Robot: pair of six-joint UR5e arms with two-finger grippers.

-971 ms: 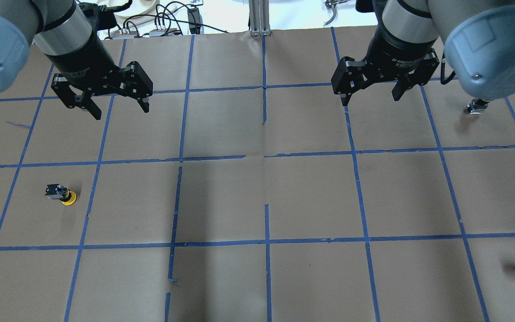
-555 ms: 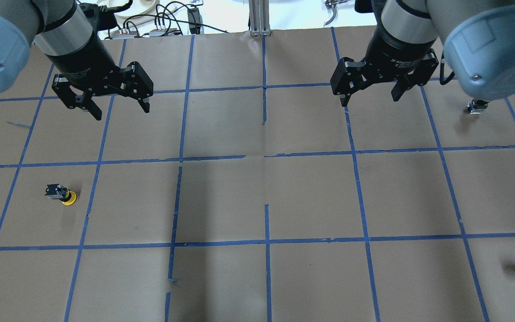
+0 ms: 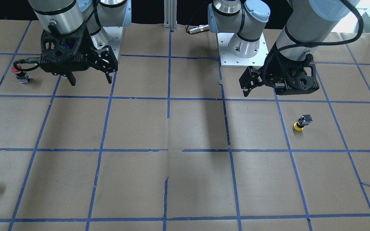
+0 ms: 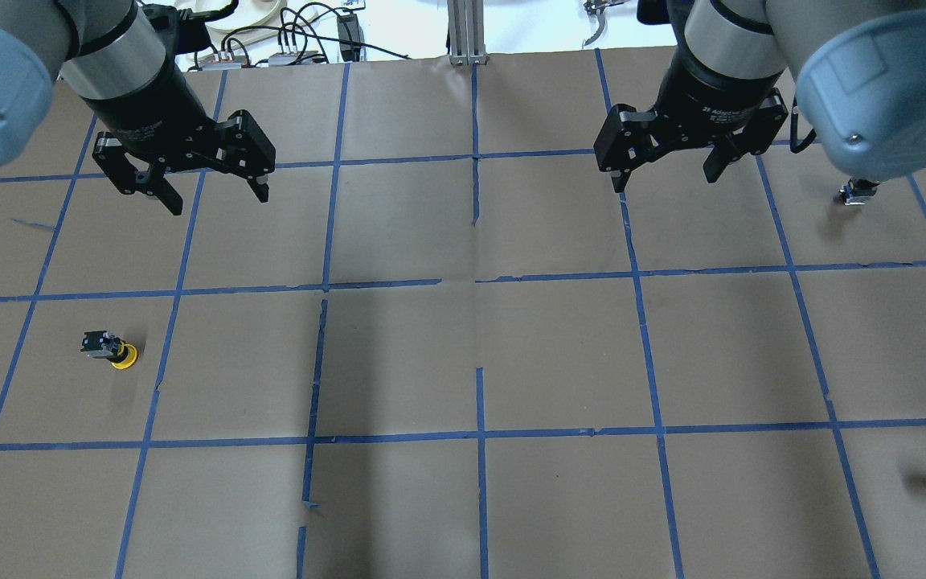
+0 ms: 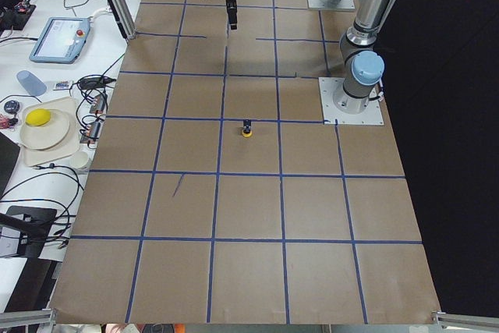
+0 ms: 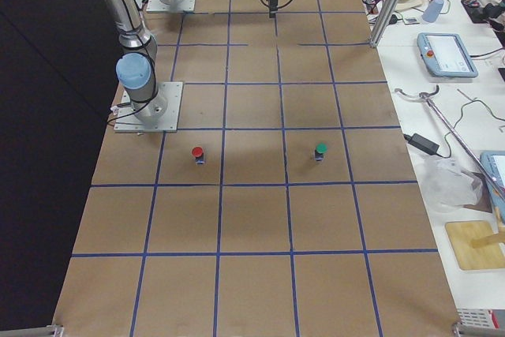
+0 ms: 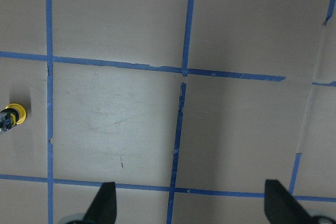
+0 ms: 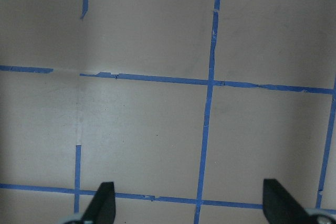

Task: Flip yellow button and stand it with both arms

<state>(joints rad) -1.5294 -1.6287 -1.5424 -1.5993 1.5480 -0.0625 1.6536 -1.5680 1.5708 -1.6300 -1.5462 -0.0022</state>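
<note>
Left fingers (image 4: 164, 193): released and spread wide, gripping nothing. They hang above the surface (image 4: 559, 354) with their tips pointing down, over one of the blue tape lines (image 4: 559, 277).
Right fingers (image 4: 616, 170): also released, wide apart, gripping nothing. They hang above the surface at about the same height as the left fingers, well across from them.
Left arm (image 4: 133, 72): silver-grey with a light blue joint cap. It enters at the overhead view's upper left.
Right arm (image 4: 728, 56): the same build. It enters at the overhead view's upper right.
Yellow button (image 4: 115, 351): on the surface, well apart from the left fingers and much farther from the right fingers. It is in the grid square next to the line the left fingers hang over. In the overhead view it lies below the left fingers and slightly to their left. It appears to rest on its yellow cap with the black body uppermost.
Left wrist view: both fingertips show at the bottom edge, far apart, with taped surface between them. The yellow button sits at the view's left edge, well off to the side of the nearer fingertip.
Right wrist view: both fingertips show at the bottom edge, far apart, with taped surface ahead of them.
Red-capped button (image 3: 18, 69): near the right fingers, on the side away from the left fingers. In the overhead view the right edge partly cuts it off.
Green-capped button (image 6: 319, 151): on the right fingers' half of the surface, well apart from them and far from the left fingers.
Surface: brown paper marked into squares by the blue tape lines.
</note>
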